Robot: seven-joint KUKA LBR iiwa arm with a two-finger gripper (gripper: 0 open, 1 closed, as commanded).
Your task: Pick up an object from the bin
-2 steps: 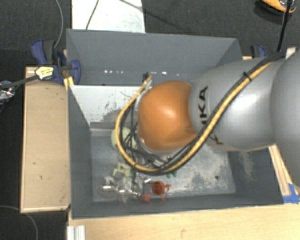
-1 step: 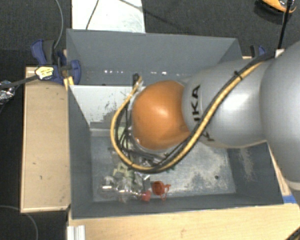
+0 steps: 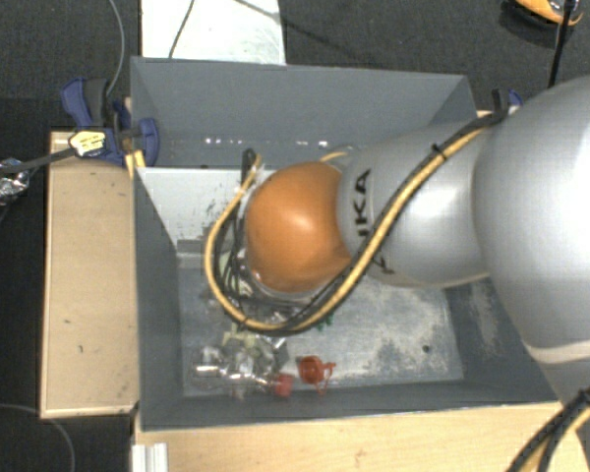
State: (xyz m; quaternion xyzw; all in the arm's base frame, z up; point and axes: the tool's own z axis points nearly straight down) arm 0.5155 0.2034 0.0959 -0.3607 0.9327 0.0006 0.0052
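My gripper's dark body (image 3: 266,309) shows just under the arm's orange cover, low over the front left part of the bin. Directly below it lies a small cluster of silvery and pale bits (image 3: 233,360) on the bin floor. A small red piece (image 3: 315,370) lies just right of that cluster. Another red bit (image 3: 280,386) sits at the cluster's front edge. Whether the gripper touches any of them is hidden by the cover and cables.
The arm reaches in from the right and covers much of the bin's middle and right side. Yellow and black cables loop round the wrist near the left wall. Bare, scuffed floor shows right of the red piece.
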